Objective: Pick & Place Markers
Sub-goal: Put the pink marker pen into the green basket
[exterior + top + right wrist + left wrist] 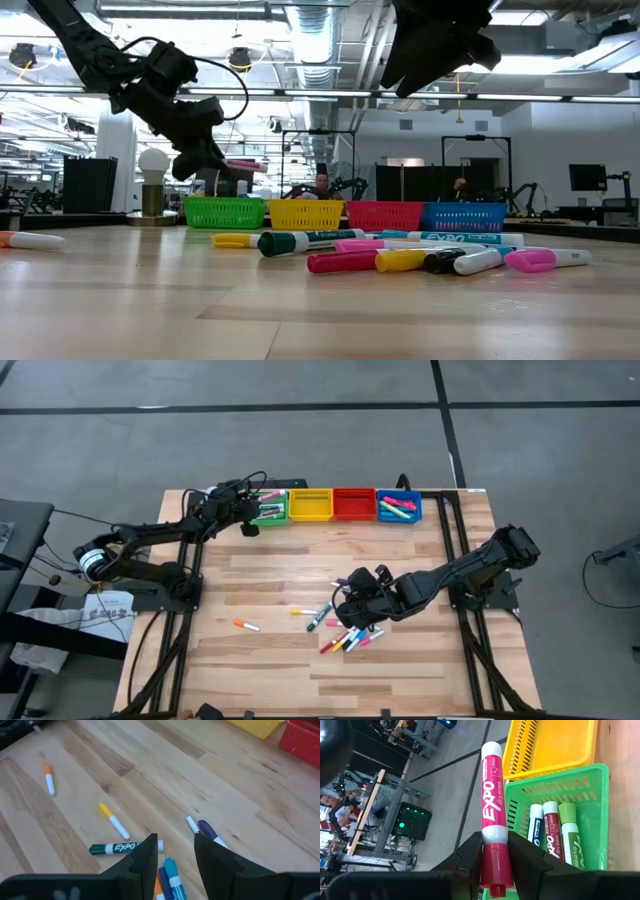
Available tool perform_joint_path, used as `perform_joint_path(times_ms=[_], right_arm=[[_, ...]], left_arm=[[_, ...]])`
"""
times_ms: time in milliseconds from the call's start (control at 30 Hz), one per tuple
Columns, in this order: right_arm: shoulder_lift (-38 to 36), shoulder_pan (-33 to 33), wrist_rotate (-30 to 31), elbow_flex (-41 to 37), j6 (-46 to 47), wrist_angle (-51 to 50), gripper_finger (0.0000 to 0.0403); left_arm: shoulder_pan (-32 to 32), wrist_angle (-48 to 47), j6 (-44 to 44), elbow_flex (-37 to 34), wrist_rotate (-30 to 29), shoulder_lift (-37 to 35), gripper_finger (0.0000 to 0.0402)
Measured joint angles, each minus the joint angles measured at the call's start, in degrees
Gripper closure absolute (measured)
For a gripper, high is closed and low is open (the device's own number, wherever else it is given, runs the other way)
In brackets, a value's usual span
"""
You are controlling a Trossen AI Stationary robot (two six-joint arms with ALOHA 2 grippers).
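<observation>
Left gripper (495, 862) clamped on red Expo marker (492, 815), hovering over green bin (268, 509) at far left of bin row. Right gripper (175, 855) empty, fingers apart, above marker pile (345, 637) mid-table, near side.

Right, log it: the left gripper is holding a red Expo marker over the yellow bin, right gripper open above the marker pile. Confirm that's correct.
Not quite: the bin is wrong. The left gripper holds the red Expo marker over the green bin, as the left wrist view shows; the yellow bin sits beside it. The rest stands: the right gripper is open above the marker pile.
</observation>
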Motion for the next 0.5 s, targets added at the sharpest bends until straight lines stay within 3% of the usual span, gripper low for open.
perform_joint_path(times_ms=[200, 500], right_arm=[[0.0, 0.0, -0.3, 0.0, -0.1, 0.0, 0.0285], [0.0, 0.0, -1.3, 0.0, -0.1, -0.1, 0.0285]], left_arm=[[0.0, 0.1, -0.2, 0.0, -0.3, 0.0, 0.0308], [0.0, 0.3, -0.2, 0.0, -0.6, 0.0, 0.0247]])
